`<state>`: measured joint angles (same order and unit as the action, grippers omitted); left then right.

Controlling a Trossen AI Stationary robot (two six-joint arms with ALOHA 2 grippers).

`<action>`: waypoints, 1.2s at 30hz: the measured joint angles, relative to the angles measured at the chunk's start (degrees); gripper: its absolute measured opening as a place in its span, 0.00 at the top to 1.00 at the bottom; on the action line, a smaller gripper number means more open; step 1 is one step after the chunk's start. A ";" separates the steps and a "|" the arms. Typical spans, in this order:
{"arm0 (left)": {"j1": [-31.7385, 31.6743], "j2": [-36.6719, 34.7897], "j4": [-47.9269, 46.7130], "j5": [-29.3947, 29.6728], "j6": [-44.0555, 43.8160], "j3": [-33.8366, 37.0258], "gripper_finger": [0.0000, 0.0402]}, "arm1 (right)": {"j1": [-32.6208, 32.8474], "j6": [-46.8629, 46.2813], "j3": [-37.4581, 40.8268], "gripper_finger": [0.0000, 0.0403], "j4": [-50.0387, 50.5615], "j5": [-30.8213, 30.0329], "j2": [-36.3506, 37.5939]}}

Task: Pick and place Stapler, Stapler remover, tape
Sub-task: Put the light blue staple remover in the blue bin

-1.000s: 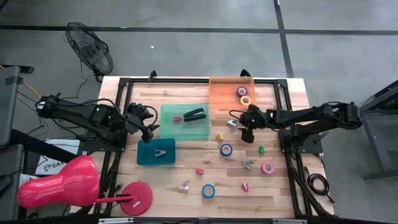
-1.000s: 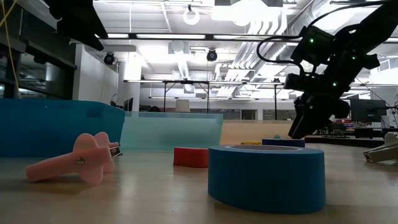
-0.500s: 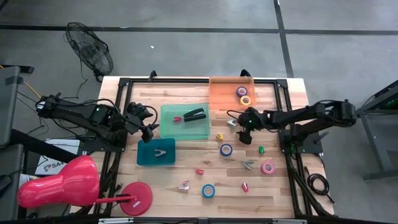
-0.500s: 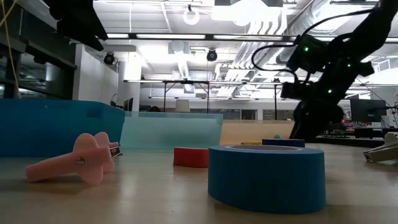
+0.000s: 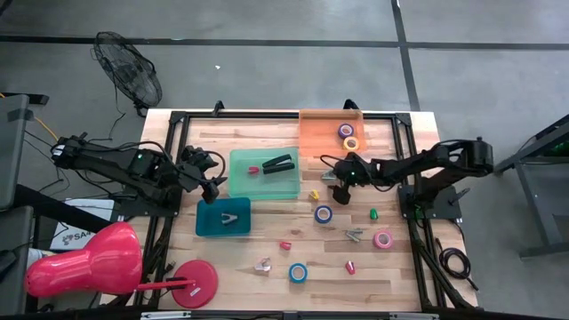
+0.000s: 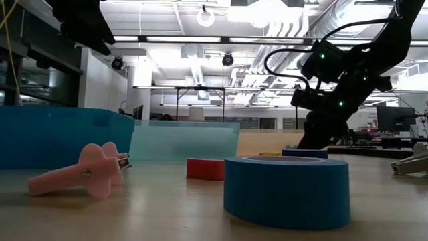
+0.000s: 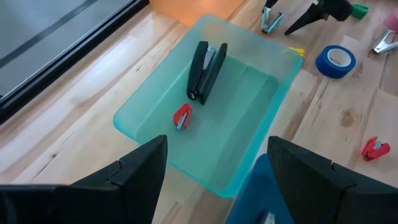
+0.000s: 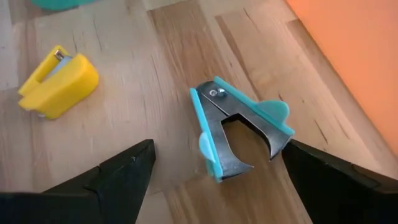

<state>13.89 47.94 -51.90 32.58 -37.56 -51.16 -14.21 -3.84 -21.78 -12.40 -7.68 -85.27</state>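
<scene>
A teal staple remover (image 8: 239, 134) lies flat on the wood beside the orange tray (image 5: 320, 133), which holds purple and yellow tape rolls (image 5: 347, 135). My right gripper (image 8: 217, 163) is open and low over the remover, with a finger on either side; I see no touch. A black stapler (image 7: 205, 70) and a small red stapler (image 7: 182, 116) lie in the green tray (image 5: 265, 182). My left gripper (image 7: 217, 168) hangs open above that tray's near left corner. Loose tape rolls lie on the table: blue (image 5: 324, 213), pink (image 5: 383, 238), blue (image 5: 298, 272).
A yellow mini stapler (image 8: 59, 81) lies close to the remover. A blue tray (image 5: 222, 216) holds a staple remover. Green (image 5: 373, 213) and red (image 5: 350, 267) mini staplers, a grey remover (image 5: 354, 235) and a pink remover (image 6: 80, 174) are scattered over the near half.
My right gripper has sunk and gone toward the table's left edge, coming down over the teal staple remover. Nothing on the table has moved.
</scene>
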 joint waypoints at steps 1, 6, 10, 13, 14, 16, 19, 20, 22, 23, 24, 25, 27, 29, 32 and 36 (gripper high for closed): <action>0.00 0.00 -0.28 0.00 0.00 0.00 0.32 | -0.01 0.83 0.00 0.14 0.16 0.02 0.00; 0.00 0.00 -0.79 0.00 -0.08 0.00 0.32 | 0.00 -2.02 -0.07 0.14 2.83 -1.24 0.02; 0.00 0.00 -0.79 0.00 -0.17 0.00 0.32 | -0.41 -6.29 -0.07 0.14 4.23 -3.07 0.04; 0.00 0.00 -0.79 0.00 -0.17 0.00 0.32 | -1.55 -4.88 -0.08 0.14 3.88 -2.23 0.04; 0.00 0.00 -0.79 0.00 -0.18 0.00 0.32 | -1.90 -3.73 -0.33 0.14 3.96 -2.11 0.03; 0.00 -0.01 -0.79 0.00 -0.17 0.00 0.32 | -2.60 -1.38 -1.26 0.14 4.82 -2.05 0.00; 0.00 0.00 -0.78 0.00 -0.20 0.00 0.32 | -3.92 3.16 -3.35 0.14 6.76 -1.31 -0.07; 0.00 0.00 -0.79 0.00 -0.20 0.00 0.32 | -4.34 5.33 -4.22 0.14 7.70 -0.74 -0.11; 0.00 0.00 -0.77 0.00 -0.20 0.00 0.32 | -5.39 9.62 -6.09 0.14 9.73 0.48 -0.20; 0.00 0.00 -0.77 0.00 -0.20 0.00 0.32 | -5.94 12.05 -6.98 0.14 10.99 1.44 -0.23; 0.00 0.00 -0.77 0.00 -0.20 0.00 0.32 | -6.48 14.62 -7.85 0.14 12.14 2.39 -0.24; 0.00 -0.01 -0.77 0.00 -0.20 0.00 0.32 | -6.97 17.13 -8.65 0.14 13.44 3.21 -0.24; 0.00 0.00 -0.77 0.00 -0.20 0.00 0.32 | -7.70 21.52 -10.04 0.14 16.07 4.17 -0.24; 0.00 0.00 -0.77 0.00 -0.21 0.00 0.32 | -8.47 24.96 -11.19 0.14 18.68 5.53 -0.24; 0.00 0.00 -0.77 0.00 -0.22 -0.02 0.32 | -9.35 28.80 -11.91 0.14 20.93 9.32 -0.22; 0.00 0.00 -0.77 0.02 -0.21 -0.02 0.32 | -9.49 33.38 -11.98 0.17 21.42 11.67 -0.17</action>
<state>13.89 47.94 -52.66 32.60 -37.77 -51.18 -23.70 29.54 -33.76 9.02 3.99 -85.45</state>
